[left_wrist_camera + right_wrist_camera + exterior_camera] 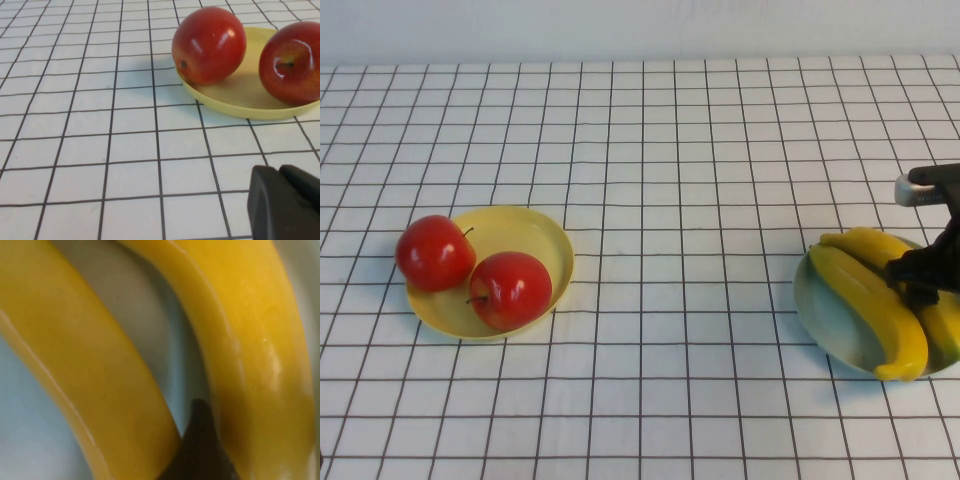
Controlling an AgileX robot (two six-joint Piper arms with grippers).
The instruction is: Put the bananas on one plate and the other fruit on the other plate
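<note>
Two red apples (pixel 433 252) (pixel 510 288) sit on the pale yellow plate (pixel 555 245) at the left; the left wrist view shows them too (pixel 209 45) (pixel 292 62) on that plate (pixel 235 102). Two yellow bananas (pixel 870 300) (pixel 865 240) lie on the pale blue-green plate (pixel 815 300) at the right. My right gripper (pixel 920 275) is down on the right-hand banana (pixel 250 340), one finger (pixel 200 440) wedged between it and the other banana (pixel 75 365). My left gripper (pixel 280 172) is shut and empty, low over the cloth near the yellow plate, out of the high view.
A white cloth with a black grid (pixel 670 200) covers the whole table. A pale wall runs along the far edge. The blue-green plate lies close to the right edge of the high view.
</note>
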